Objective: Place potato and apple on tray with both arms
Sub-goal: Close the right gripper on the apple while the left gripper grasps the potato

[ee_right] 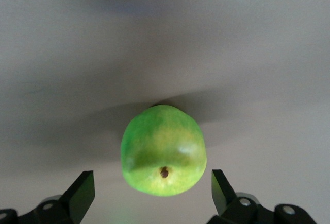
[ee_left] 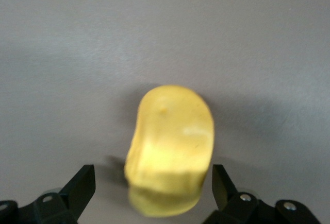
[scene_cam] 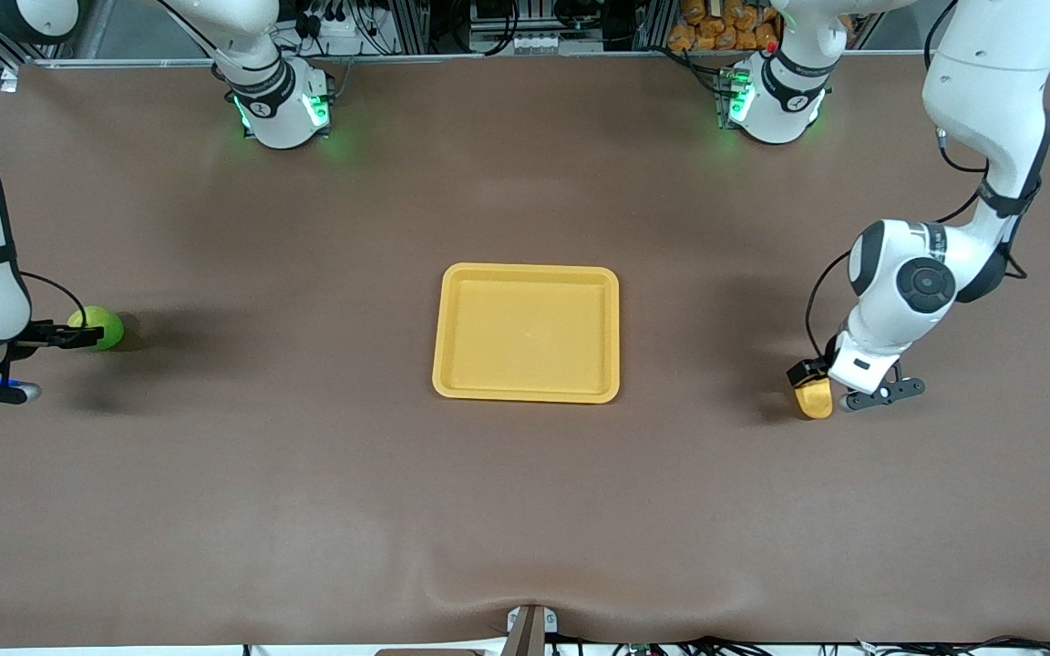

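The yellow tray [scene_cam: 455,383] lies flat in the middle of the table with nothing on it. The green apple [scene_cam: 98,324] [ee_right: 163,149] rests on the table at the right arm's end. My right gripper [scene_cam: 69,336] [ee_right: 151,189] is low at the apple, open, one finger [ee_right: 82,189] on each side, not touching it. The yellow-orange potato [scene_cam: 815,399] [ee_left: 172,141] lies on the table at the left arm's end. My left gripper [scene_cam: 812,378] [ee_left: 152,187] is down over the potato, open, its fingers [ee_left: 82,184] straddling it with gaps.
The brown table [scene_cam: 525,510] stretches wide around the tray. The right arm's base [scene_cam: 283,105] and the left arm's base [scene_cam: 776,100], both green-lit, stand along the table edge farthest from the front camera. Orange items [scene_cam: 716,23] sit off the table there.
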Controlling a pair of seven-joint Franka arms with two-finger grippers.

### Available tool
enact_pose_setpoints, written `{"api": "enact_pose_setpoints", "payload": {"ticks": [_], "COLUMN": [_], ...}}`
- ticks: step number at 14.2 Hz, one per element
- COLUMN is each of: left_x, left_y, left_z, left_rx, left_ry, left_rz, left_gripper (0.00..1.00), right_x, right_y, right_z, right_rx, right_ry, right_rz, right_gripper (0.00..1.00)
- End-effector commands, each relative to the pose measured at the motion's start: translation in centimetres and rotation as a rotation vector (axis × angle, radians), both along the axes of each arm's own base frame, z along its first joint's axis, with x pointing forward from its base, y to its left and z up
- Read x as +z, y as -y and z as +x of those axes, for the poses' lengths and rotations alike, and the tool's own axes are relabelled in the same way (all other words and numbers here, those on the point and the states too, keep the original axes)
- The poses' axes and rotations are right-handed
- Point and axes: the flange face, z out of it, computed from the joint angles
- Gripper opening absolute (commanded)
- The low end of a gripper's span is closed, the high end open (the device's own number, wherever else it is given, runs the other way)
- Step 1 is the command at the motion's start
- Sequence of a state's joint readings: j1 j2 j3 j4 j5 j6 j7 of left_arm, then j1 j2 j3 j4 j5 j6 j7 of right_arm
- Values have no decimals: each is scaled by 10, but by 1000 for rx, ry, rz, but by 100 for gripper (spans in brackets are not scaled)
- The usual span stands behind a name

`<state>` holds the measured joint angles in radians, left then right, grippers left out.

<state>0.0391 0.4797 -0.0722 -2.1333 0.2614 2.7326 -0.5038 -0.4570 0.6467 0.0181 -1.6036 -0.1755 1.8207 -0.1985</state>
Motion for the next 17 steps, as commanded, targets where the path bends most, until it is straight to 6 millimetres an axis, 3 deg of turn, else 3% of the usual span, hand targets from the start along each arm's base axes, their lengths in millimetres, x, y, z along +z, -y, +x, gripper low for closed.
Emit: {"api": "enact_pose_setpoints", "payload": {"ticks": [1, 6, 8, 10, 11, 12, 14, 15, 17], "left_x": [-11, -9, -9, -7, -5, -1, 13, 20, 39], "left_y": [6, 6, 5, 5, 5, 5, 4, 5, 11], "left_z": [3, 9, 9, 10, 11, 14, 20, 23, 35], "left_rx": [13, -22, -22, -29, -36, -48, -51, -51, -41], "left_ry": [27, 40, 40, 43, 44, 49, 50, 48, 30], "left_rz": [-5, 16, 17, 20, 22, 34, 52, 60, 81], "left_gripper": [100, 100, 33, 1, 0, 0, 0, 0, 0], "right_x": [-12, -34, -38, -39, -39, -40, -41, -40, -35], "right_y": [8, 7, 10, 16, 15, 13, 9, 6, 4], "right_z": [-8, -23, -22, -22, -22, -23, -29, -30, -28], "right_rx": [-6, -14, -14, -23, -25, -22, -28, -30, -34], "right_ry": [-2, -12, 29, 59, 54, 45, -10, -27, -37], "right_rz": [-3, 12, 1, -6, -4, -2, 19, 28, 35], "right_gripper": [100, 100, 100, 100, 82, 51, 9, 0, 0]}}
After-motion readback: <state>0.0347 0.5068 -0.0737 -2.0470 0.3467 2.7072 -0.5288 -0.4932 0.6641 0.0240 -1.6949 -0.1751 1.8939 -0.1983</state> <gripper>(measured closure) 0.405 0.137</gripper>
